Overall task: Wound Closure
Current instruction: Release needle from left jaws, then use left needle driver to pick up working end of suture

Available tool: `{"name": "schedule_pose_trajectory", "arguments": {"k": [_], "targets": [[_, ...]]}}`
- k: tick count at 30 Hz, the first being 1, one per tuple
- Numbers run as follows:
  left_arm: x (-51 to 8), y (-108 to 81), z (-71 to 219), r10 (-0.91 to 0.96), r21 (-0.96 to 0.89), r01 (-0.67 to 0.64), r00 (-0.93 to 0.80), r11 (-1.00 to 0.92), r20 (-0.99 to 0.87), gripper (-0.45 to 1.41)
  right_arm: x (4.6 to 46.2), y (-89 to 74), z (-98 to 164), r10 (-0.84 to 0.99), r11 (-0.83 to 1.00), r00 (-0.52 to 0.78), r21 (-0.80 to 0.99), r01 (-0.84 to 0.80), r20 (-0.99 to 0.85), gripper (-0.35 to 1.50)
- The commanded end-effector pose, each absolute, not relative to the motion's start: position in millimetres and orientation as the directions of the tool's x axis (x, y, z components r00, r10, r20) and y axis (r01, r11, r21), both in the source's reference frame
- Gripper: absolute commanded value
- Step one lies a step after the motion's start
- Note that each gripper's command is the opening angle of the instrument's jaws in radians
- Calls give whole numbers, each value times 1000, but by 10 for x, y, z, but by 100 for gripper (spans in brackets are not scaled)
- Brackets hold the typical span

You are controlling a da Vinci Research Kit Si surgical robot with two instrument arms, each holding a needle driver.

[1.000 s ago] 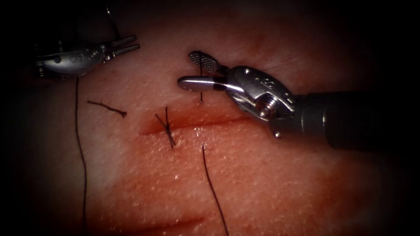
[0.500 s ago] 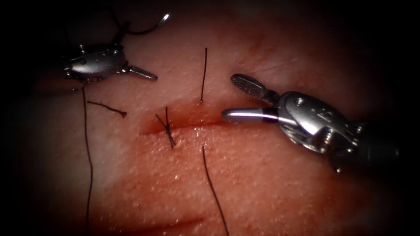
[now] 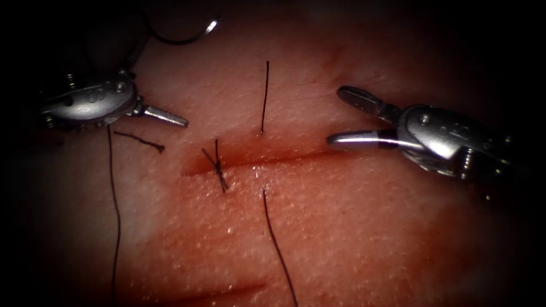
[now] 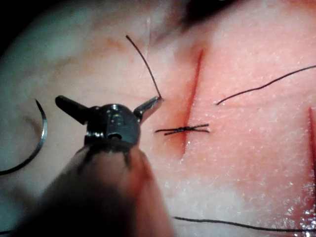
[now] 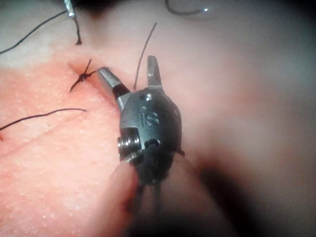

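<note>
Needle [image 3: 187, 35] lies free on the tissue [image 3: 352, 227], far upper left of the cut [image 3: 256, 159], not in the tissue. One knot [image 3: 217, 166] tied; new thread [image 3: 265, 96] crosses the cut beside it, untied. Left tool [image 3: 162, 116] jaws wide apart (seen from its wrist), empty. Right tool [image 3: 355, 119] jaws apart, empty. Risk: short loose tail could slip through if snagged.

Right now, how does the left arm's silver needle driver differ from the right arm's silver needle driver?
The left arm's silver needle driver sits left of the red cut and points right; the right arm's silver needle driver sits right of it and points left. The thin curved steel needle appears to lie free on the tissue near the left tool, far from the right one. Shared: both have open jaws and hold nothing.
</note>
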State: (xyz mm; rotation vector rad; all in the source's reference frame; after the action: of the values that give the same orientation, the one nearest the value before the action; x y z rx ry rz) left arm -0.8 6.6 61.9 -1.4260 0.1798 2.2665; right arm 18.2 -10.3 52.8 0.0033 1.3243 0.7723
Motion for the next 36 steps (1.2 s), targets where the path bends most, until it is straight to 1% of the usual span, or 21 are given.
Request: {"name": "schedule_pose_trajectory", "arguments": {"k": [1, 4, 8, 10, 11, 13, 17, 22, 31, 36], "targets": [[-15, 60, 620, 293, -121, -426, -366, -897, -883, 113, 185, -104, 530, 513, 770, 75, 420, -480, -855, 148], [-25, 27, 607, 264, -110, -384, -374, -917, -889, 111, 185, -109, 527, 513, 796, 146, 405, -450, -846, 148], [-43, -15, 590, 210, -86, -317, -379, -944, -901, 98, 186, -114, 522, 429, 856, 221, 316, -409, -876, 148], [-54, -34, 581, 170, -56, -290, -385, -955, -907, 88, 185, -115, 521, 399, 879, 246, 291, -379, -883, 148], [-65, -48, 574, 118, -15, -260, -389, -966, -914, 69, 184, -116, 520, 393, 887, 253, 291, -358, -884, 148], [-78, -62, 567, 54, 40, -229, -390, -973, -919, 59, 182, -117, 520, 392, 888, 255, 292, -354, -884, 148], [-98, -91, 563, -129, 198, -140, -392, -970, -911, 54, 181, -119, 520, 374, 897, 261, 276, -344, -890, 148], [-104, -107, 566, -182, 244, -103, -410, -964, -894, 54, 184, -124, 518, 362, 904, 272, 264, -338, -892, 148], [-146, -127, 574, -262, 324, -83, -417, -943, -870, 52, 191, -140, 522, 349, 910, 286, 250, -332, -892, 148], [-159, -129, 576, -315, 371, -65, -405, -926, -858, 52, 190, -146, 528, 341, 913, 289, 242, -329, -894, 148]]}}
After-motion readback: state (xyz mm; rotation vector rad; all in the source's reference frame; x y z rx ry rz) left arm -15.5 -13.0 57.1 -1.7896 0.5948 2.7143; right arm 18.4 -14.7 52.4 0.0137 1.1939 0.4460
